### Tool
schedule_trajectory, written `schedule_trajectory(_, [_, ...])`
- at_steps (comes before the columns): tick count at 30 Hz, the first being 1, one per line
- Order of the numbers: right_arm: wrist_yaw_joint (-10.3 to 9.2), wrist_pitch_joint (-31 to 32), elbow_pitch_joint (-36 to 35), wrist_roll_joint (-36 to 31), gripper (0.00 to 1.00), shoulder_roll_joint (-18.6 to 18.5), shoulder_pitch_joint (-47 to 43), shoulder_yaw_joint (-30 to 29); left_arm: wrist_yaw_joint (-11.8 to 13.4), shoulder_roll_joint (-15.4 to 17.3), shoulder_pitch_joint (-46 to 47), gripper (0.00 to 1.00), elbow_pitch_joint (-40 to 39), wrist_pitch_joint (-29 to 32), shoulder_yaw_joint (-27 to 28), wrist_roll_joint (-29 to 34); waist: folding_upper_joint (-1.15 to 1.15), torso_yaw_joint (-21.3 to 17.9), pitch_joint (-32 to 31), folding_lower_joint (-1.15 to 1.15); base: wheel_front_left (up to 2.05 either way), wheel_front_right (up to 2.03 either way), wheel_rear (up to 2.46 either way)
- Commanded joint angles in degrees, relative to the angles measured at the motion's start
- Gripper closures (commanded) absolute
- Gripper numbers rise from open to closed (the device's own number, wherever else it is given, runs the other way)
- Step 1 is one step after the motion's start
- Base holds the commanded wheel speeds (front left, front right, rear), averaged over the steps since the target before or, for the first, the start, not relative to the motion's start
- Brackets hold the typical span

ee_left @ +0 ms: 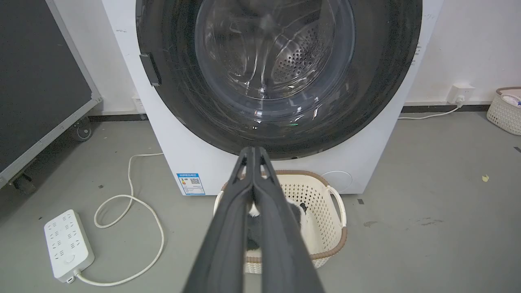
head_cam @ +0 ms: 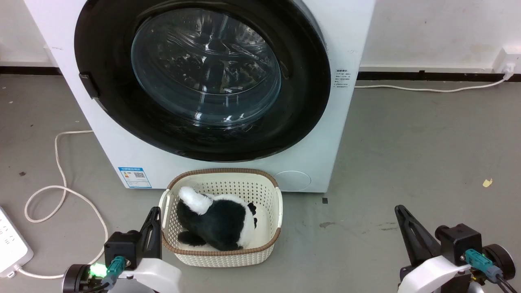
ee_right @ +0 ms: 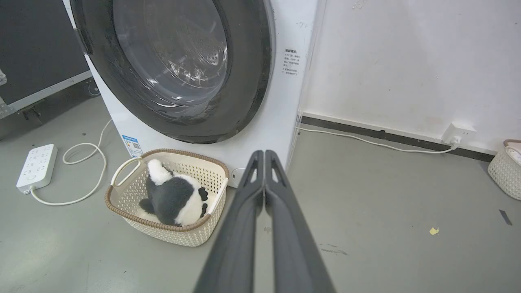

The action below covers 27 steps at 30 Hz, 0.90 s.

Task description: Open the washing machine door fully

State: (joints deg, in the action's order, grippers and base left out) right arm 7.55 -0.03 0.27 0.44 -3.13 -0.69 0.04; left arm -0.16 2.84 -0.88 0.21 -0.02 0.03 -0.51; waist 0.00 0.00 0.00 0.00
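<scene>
While the washing machine door point(head_cam: 203, 73) sits shut against the washing machine point(head_cam: 354, 40), the task is at its start. The next move likely calls for a gripper to rise to the handle notch point(head_cam: 88, 84) on the door's left edge. Both arms rest low and near: left gripper point(ee_left: 253, 151) and right gripper point(ee_right: 264, 154), fingers pressed together, empty.

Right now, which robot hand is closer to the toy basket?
Left. The left gripper is beside the basket, by its left rim; the right gripper stands far to its right.

Washing machine door point(head_cam: 110, 81) top (off-frame)
</scene>
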Motion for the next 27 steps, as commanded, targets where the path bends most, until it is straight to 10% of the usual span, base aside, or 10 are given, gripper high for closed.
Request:
schedule_trajectory(1, [-0.06, 0.03, -0.27, -0.44, 1.00, 0.25, 0.69, -0.04, 0.16, 0.04, 0.88, 1.00, -0.21, 0.02, -0.03, 0.51, 0.00, 0.00, 0.00, 0.00, 0.00, 0.00, 0.00])
schedule_trajectory(7, [-0.06, 0.03, -0.27, -0.44, 1.00, 0.25, 0.69, -0.04, 0.16, 0.04, 0.88, 1.00, -0.21, 0.02, -0.03, 0.51, 0.00, 0.00, 0.00, 0.00, 0.00, 0.00, 0.00])
schedule_trajectory(8, [0.00, -0.01, 0.01, 0.02, 0.00, -0.01, -0.01, 0.01, 0.00, 0.00, -0.02, 0.00, 0.00, -0.01, 0.01, -0.02, 0.00, 0.00, 0.00, 0.00, 0.00, 0.00, 0.00])
schedule_trajectory(27, [-0.01, -1.77, -0.42, 0.58, 0.00, 0.02, -0.28, 0.01, 0.93, 0.03, 0.22, 0.00, 0.13, -1.77, -1.47, 0.11, 0.00, 0.20, 0.42, 0.00, 0.00, 0.00, 0.00])
